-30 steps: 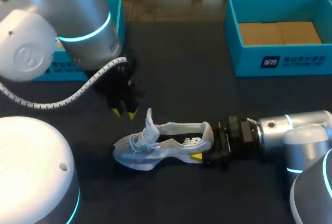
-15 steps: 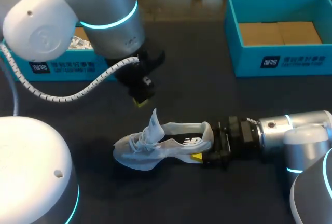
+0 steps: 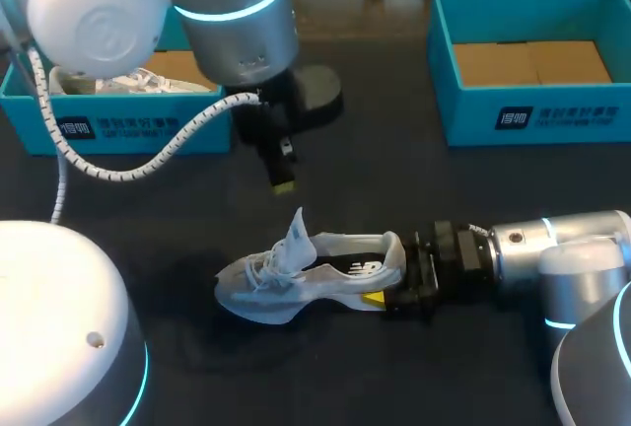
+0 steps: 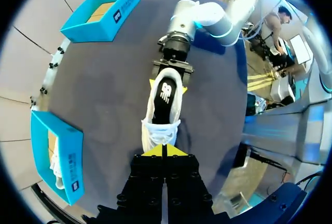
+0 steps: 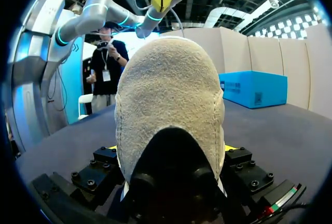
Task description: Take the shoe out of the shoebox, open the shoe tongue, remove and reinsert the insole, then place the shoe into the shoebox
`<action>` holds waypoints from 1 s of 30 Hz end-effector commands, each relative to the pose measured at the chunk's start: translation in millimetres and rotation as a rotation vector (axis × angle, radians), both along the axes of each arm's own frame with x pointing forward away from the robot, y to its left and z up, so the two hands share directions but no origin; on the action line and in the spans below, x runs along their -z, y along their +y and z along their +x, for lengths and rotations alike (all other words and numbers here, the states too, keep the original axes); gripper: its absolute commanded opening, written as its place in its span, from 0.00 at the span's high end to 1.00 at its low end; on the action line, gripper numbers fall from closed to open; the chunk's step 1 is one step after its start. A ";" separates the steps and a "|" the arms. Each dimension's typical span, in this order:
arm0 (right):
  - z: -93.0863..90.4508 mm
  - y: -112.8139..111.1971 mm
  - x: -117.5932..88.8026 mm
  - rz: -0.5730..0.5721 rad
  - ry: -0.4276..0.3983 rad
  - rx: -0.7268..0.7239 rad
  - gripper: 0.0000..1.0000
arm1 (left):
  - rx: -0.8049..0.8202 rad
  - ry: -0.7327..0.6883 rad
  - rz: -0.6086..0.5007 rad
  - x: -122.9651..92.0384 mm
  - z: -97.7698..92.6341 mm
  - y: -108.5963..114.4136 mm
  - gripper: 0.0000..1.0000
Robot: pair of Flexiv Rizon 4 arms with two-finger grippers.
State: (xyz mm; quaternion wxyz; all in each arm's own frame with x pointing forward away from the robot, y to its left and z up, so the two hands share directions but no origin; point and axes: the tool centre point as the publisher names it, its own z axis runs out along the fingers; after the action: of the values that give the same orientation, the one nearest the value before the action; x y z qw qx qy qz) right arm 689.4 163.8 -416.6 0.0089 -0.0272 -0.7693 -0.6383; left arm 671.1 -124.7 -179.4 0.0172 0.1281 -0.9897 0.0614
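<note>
A white and grey shoe [image 3: 311,273] sits upright on the dark table, its tongue [image 3: 296,234] standing up. My right gripper [image 3: 387,284] is shut on the heel; in the right wrist view the heel [image 5: 168,99] sits between its fingers. My left gripper [image 3: 284,186] hangs shut and empty behind the shoe, clear of the tongue. The left wrist view looks down past its joined yellow tips [image 4: 164,150] into the shoe [image 4: 165,107], where the insole [image 4: 167,92] shows, with the right gripper [image 4: 170,79] at the heel.
A teal shoebox [image 3: 128,128] at the back left holds another white shoe [image 3: 138,81]. A second teal shoebox [image 3: 532,115] at the back right shows only its cardboard floor. Bare table lies in front of the shoe.
My left gripper has shut and drawn back and to the right, away from the shoe's tongue. The shoe and the right arm have not moved.
</note>
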 end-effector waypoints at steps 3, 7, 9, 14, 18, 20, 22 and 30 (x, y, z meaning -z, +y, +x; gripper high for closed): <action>0.2 1.1 -0.5 -0.004 0.002 -0.001 1.00 | 0.107 -0.045 -0.009 18.8 -2.6 -18.8 1.00; 0.2 1.1 -0.5 -0.004 0.002 -0.001 1.00 | 0.222 0.040 -0.069 33.6 -11.7 -40.1 1.00; 0.2 1.1 -0.5 -0.004 0.002 -0.001 1.00 | 0.281 0.091 -0.046 44.1 -17.3 -51.7 1.00; 0.2 1.1 -0.5 -0.004 0.002 -0.001 1.00 | 0.366 0.194 0.034 66.8 -22.7 -71.8 1.00; 0.2 1.1 -0.5 -0.004 0.002 -0.001 1.00 | 0.366 0.194 0.034 66.8 -22.7 -71.8 1.00; 0.2 1.1 -0.5 -0.004 0.002 -0.001 1.00 | 0.366 0.194 0.034 66.8 -22.7 -71.8 1.00; 0.2 1.1 -0.5 -0.004 0.002 -0.001 1.00 | 0.366 0.194 0.034 66.8 -22.7 -71.8 1.00; 0.2 1.1 -0.5 -0.004 0.002 -0.001 1.00 | 0.373 0.108 -0.022 96.3 -19.3 -92.1 1.00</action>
State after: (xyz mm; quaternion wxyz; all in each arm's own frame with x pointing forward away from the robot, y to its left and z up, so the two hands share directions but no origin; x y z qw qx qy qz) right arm 689.4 163.8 -416.6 0.0089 -0.0272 -0.7693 -0.6383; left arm 654.0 -210.8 -253.9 0.1021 -0.0528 -0.9919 0.0544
